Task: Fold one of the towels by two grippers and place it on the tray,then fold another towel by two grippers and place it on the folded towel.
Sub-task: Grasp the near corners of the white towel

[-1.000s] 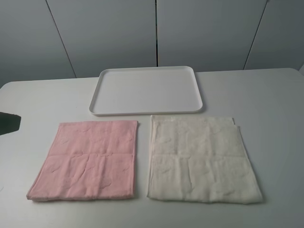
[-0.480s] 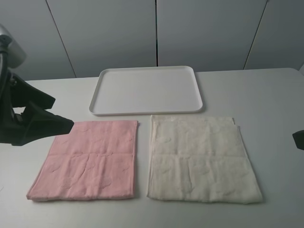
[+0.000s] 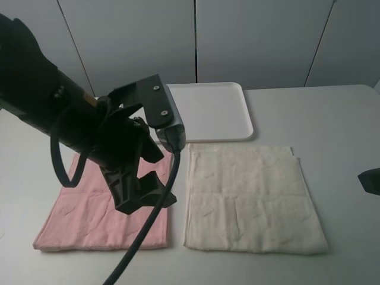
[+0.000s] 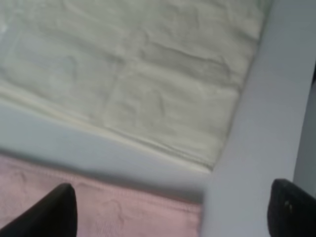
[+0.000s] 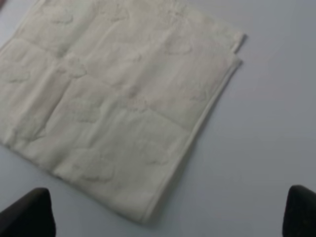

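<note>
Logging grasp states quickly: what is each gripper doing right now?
Left black gripper: open, holding nothing.
Right black gripper: open, holding nothing.

A pale grey table (image 3: 332, 119) carries three things: a white tray (image 3: 217, 113) toward the back and two towels spread flat in front of it, the pink towel (image 3: 77, 214) on the left and the cream towel (image 3: 249, 199) on the right, with a narrow strip of bare table between them

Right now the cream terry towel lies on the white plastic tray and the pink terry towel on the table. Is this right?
No: the cream terry towel lies on the table, in front of the white plastic tray, as the exterior high view shows. The rest holds.
</note>
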`<state>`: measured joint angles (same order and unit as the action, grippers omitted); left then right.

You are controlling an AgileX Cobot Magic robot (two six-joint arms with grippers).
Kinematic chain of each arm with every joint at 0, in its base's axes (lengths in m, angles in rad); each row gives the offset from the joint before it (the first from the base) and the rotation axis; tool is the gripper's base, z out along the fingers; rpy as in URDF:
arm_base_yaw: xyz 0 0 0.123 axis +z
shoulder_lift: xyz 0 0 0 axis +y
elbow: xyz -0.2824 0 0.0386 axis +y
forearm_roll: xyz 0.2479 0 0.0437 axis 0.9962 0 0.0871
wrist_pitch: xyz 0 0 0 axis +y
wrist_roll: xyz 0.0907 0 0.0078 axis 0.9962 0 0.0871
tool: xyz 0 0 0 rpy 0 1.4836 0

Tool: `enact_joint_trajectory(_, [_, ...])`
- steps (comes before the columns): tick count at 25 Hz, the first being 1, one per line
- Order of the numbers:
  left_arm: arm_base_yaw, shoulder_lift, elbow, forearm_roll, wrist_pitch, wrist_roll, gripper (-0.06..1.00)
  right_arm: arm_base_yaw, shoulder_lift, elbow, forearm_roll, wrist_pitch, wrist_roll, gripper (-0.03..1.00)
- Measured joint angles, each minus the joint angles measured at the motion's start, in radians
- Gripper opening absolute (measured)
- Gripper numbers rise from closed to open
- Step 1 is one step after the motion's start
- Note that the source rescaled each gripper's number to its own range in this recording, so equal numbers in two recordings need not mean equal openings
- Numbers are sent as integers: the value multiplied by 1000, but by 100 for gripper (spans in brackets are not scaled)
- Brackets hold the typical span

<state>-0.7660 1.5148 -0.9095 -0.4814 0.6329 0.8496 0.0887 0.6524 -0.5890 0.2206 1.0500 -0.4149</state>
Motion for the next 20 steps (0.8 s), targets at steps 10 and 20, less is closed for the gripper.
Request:
enact_joint_trajectory(10, [-193, 302, -125, 253, 131, -136, 99, 0, 2, 0, -23, -16, -11, 100])
enact_joint_trajectory(20, [-226, 363, -125, 298, 107, -165, 99, 0, 2, 47, -27, -26, -20, 100])
